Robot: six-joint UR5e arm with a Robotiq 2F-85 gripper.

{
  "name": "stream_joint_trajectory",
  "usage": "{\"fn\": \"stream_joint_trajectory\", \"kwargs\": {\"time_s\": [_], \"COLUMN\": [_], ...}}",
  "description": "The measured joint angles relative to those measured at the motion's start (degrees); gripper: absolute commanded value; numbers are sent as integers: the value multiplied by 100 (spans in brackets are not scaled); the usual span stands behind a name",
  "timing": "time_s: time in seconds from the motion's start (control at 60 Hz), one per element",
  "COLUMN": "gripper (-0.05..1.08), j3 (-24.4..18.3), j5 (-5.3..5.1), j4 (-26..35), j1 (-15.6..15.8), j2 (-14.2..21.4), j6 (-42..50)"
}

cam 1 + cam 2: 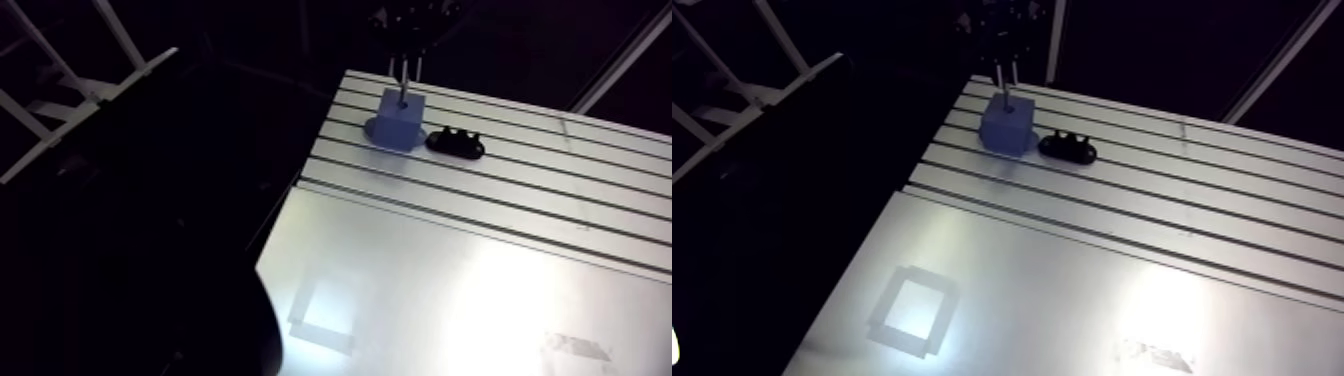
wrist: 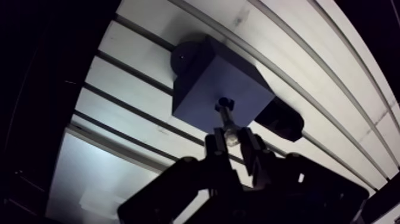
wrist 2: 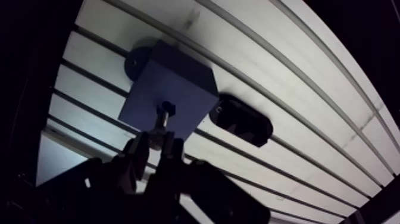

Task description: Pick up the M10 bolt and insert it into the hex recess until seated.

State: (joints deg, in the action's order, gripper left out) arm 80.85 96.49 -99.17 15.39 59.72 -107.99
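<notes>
A blue block (image 2: 217,86) stands on a round base on the slotted table (image 1: 560,190), near its far left corner. In the wrist view my gripper (image 2: 231,140) is shut on the M10 bolt (image 2: 227,122), a pale shank pinched between the two fingertips. The bolt's dark lower end (image 2: 224,105) is at a small dark recess in the block's top face; how deep it sits cannot be told. In the arm view the gripper (image 1: 406,68) comes straight down onto the block (image 1: 400,118).
A black oblong holder (image 1: 455,143) lies on the table just right of the block. The table's left edge (image 1: 300,185) drops off close to the block. A taped square outline (image 1: 912,310) marks the smooth plate nearer the camera.
</notes>
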Motion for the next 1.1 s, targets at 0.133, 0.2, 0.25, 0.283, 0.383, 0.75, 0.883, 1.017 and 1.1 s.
{"fn": "stream_joint_trajectory", "kwargs": {"time_s": [0.133, 0.2, 0.25, 0.283, 0.383, 0.75, 0.883, 1.017, 1.1], "gripper": [103, 103, 103, 103, 103, 103, 103, 103, 103], "j3": [3, 3, 4, 4, 4, 26, 26, 23, 16], "j5": [6, 8, 10, 11, 13, 21, 23, 23, 23], "j4": [0, 0, -1, -2, -3, -10, -10, -10, -10], "j1": [0, 0, 0, 0, 0, -1, 0, 4, 7], "j2": [-5, -6, -7, -8, -9, -23, -33, -40, -42], "j6": [0, -2, -2, -2, 0, 8, 9, 9, 10]}}
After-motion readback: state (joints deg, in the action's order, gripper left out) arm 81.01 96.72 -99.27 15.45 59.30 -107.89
